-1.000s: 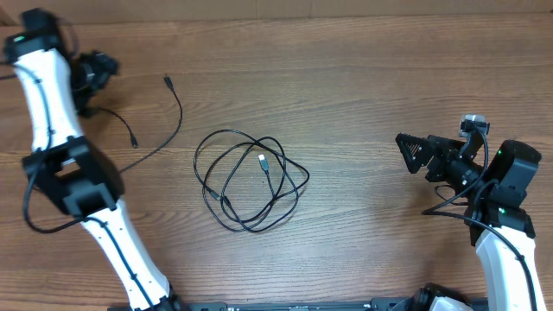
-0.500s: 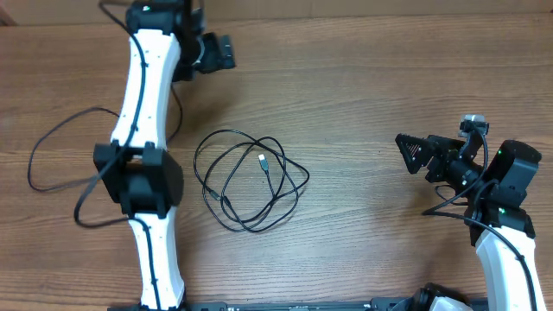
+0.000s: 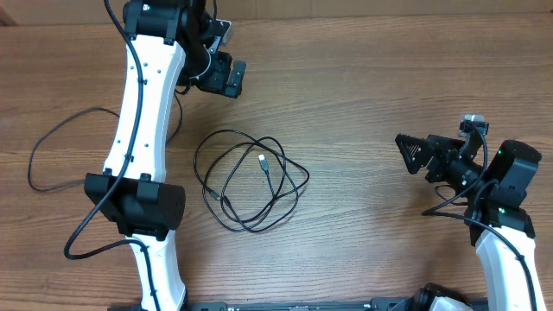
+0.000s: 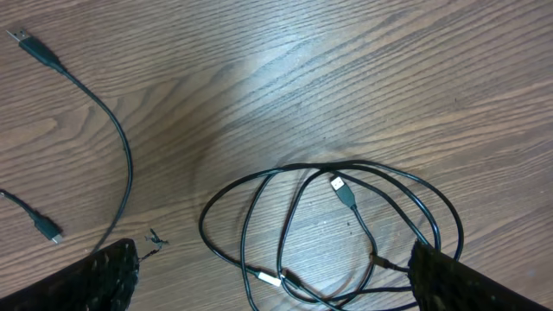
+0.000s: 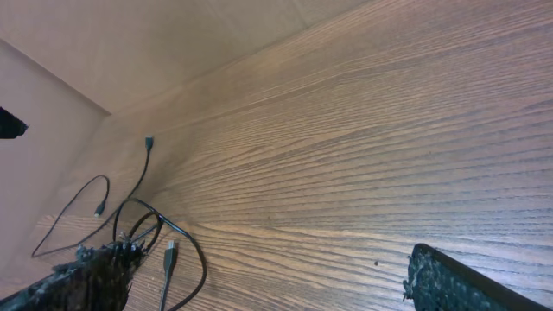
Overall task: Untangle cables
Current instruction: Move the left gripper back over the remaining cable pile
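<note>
The cables lie as one loose tangle of thin black loops [image 3: 270,180] at mid-table, a silver-tipped plug [image 3: 262,161] inside it. The left wrist view looks down on that tangle [image 4: 289,216] and its plug [image 4: 344,192]. A separate black cord [image 4: 121,138] curves off to the left, apart from the loops. My left gripper [image 3: 226,78] hovers open behind the tangle, nothing between its fingers [image 4: 276,281]. My right gripper [image 3: 406,154] stands open far to the right, pointing at the tangle [image 5: 164,242], and is empty [image 5: 272,276].
The left arm [image 3: 143,130] stretches up the table's left side and hides part of the separate cord in the overhead view. Its own thicker black cable [image 3: 39,160] loops out to the left. Bare wood lies between the tangle and the right gripper.
The left arm has swung from the far left edge toward the right; its gripper now hangs behind the tangle. The right arm and the cables have not moved.
</note>
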Controlling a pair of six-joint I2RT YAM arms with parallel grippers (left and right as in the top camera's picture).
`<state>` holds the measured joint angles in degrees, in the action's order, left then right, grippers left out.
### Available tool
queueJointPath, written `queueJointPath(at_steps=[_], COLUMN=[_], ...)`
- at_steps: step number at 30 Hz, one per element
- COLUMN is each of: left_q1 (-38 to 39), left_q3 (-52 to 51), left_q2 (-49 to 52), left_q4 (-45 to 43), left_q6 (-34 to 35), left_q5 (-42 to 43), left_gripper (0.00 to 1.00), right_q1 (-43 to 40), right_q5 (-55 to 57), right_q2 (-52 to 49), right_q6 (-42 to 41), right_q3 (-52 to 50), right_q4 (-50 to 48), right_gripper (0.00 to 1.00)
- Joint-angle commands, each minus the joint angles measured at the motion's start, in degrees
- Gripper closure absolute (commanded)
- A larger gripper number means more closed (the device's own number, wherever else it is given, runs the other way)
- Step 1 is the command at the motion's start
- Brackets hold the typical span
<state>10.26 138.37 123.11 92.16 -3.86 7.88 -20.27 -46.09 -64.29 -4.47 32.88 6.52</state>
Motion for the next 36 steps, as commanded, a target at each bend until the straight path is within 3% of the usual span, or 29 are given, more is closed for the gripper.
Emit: queueJointPath(at_steps=[1,6,17,23,27,29,31,36], left_q1=[-0.17,0.55,7.45,11.96,14.45,15.8,17.53,21.22], left_q3=[0.2,-0.11,-0.55,-0.66,-0.66,-0.81,-1.31,-4.07], left_q2=[0.35,0.35,1.53,2.27,2.27,2.27,2.27,2.27], left_q4=[0.15,0.9,2.43,2.49,0.79,0.7,1.92,3.45], left_q6=[-1.92,-5.38,-3.04,-0.83,0.0,7.48,21.84,37.94], left_q5=[0.66,3.98,3.8,16.92,18.1,13.09,2.82,-7.26], left_gripper=[0.0,0.0,0.01,0.01,0.0,0.0,0.01,0.0], right_q1=[-0.37,-0.37,-0.37,-0.37,-0.37,-0.37,-0.37,-0.37], right_q5=[0.13,0.13,0.13,0.13,0.13,0.13,0.13,0.13], right_q2=[-0.02,-0.02,-0.02,-0.02,-0.02,-0.02,-0.02,-0.02], right_q6=[0.48,0.48,0.48,0.46,0.46,0.46,0.46,0.46], right_q3=[0.5,0.5,0.5,0.52,0.5,0.5,0.5,0.5], right_q4=[-0.39,-0.39,-0.2,-0.13,0.63,1.07,1.36,1.36], right_gripper=[0.0,0.0,0.0,0.0,0.0,0.0,0.0,0.0])
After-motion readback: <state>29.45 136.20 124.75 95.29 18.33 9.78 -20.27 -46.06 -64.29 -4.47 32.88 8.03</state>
